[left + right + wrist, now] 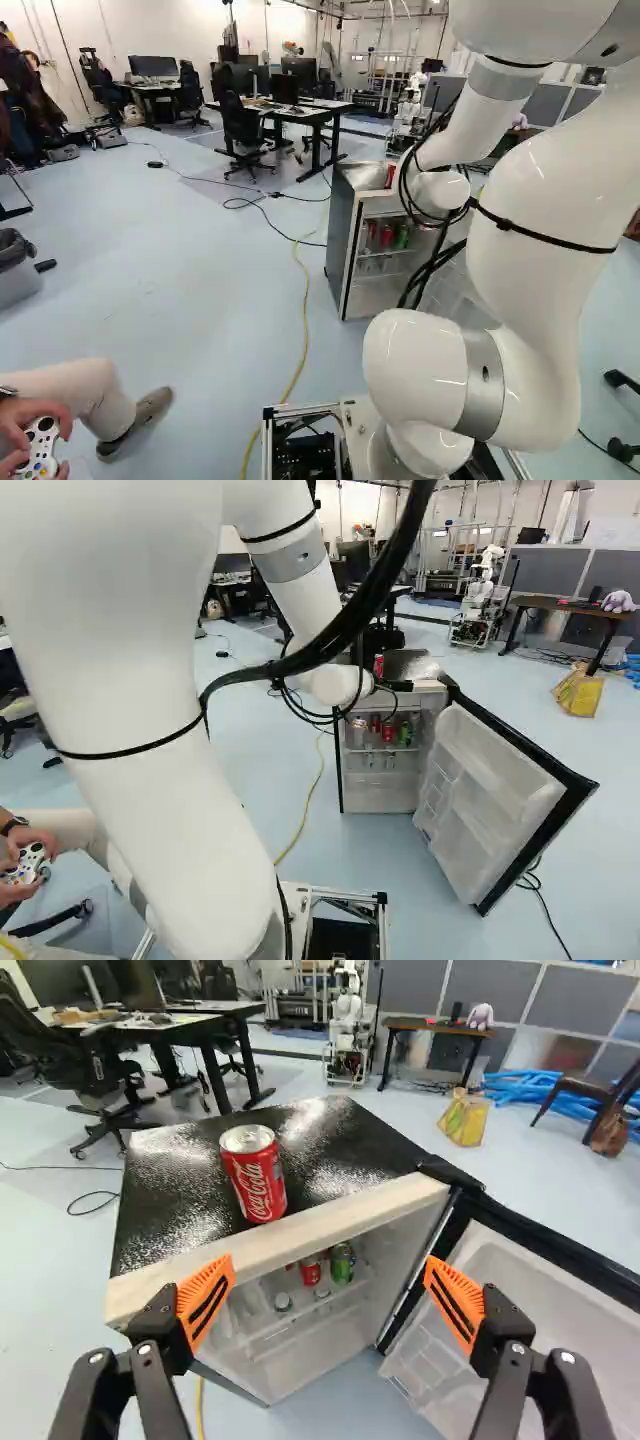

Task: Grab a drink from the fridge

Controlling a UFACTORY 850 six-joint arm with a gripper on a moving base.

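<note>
“Two orange finger pads, spread wide, nothing gripped: that's the black gripper from here. Where are the drinks?”

“Lower down, ahead of the gripper, on a shelf inside the open mini fridge: a green soda can with a red soda can beside it. One red-and-white can stands upright on the fridge's black top, ahead of the gripper.”

“Which one, and how?”

“The task says from the fridge, but I'd judge the step is lining up on the can on top. Bring the gripper level with it, and narrow the fingers a little. Go straight in, a pad either side, then close gently around the can's middle.”

“What could go wrong?”

“Coming in too low could scrape the pale front edge. The open door, ahead and to the gripper's right, looks easy to bump. And a finger might topple the can.”
</note>
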